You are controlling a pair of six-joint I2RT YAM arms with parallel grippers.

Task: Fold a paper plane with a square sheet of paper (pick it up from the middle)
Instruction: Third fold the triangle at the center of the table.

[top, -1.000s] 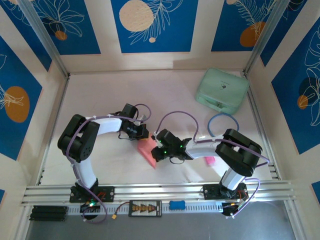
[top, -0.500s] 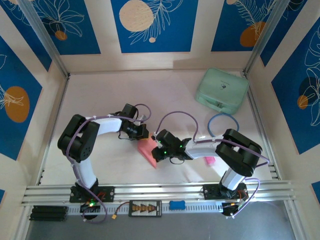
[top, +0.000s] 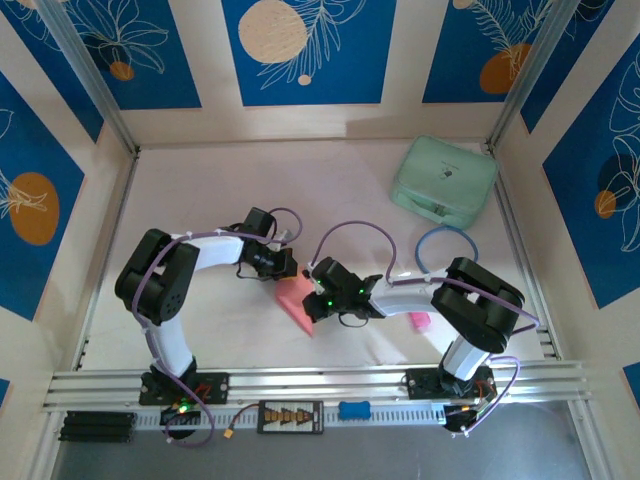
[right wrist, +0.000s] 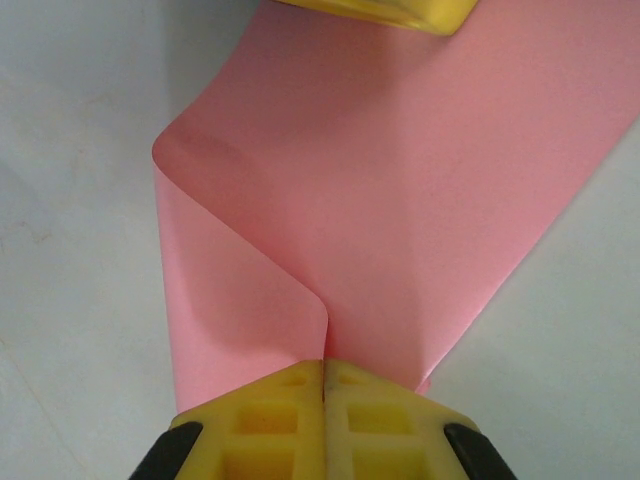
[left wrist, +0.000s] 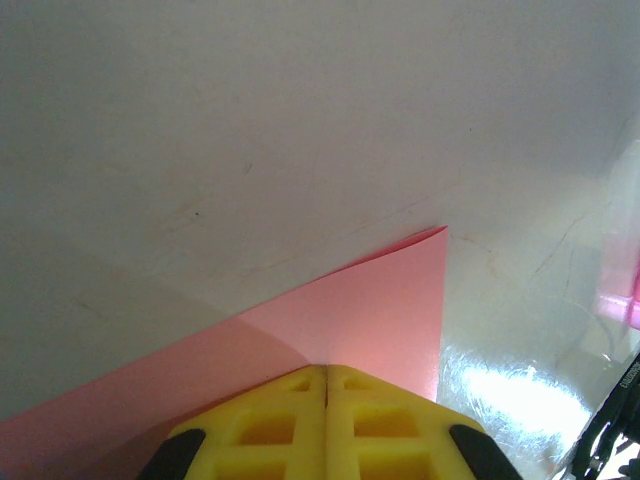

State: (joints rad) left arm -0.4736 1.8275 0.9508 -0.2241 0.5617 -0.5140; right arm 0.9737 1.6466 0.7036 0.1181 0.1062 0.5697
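Left end effector (left wrist: 326,372) had its fingers pressed together on one edge of the pink sheet (top: 296,298). Right end effector (right wrist: 323,365) was likewise pinched tight on a raised bend of it. The sheet sat mid-bench (top: 200,200) between the two wrists, part flat and part lifted. Risks as I read them: in the right wrist view the paper between the two grips was curled into a loose roll, not a flat fold, so if I'd pressed down there the crease would likely have landed off line and skewed. Both grips were at the very fingertips, so any pull apart could have slipped one edge out or torn the thin paper. The wrists were just beside each other in the top view, so a careless move risked a knock. The bright-pink stick (top: 419,321) lay near the right forearm and could've been swept aside. Versus a second earlier, the right wrist had stayed put, with the stick just as visible. The left arm and the sheet's footprint looked unchanged.
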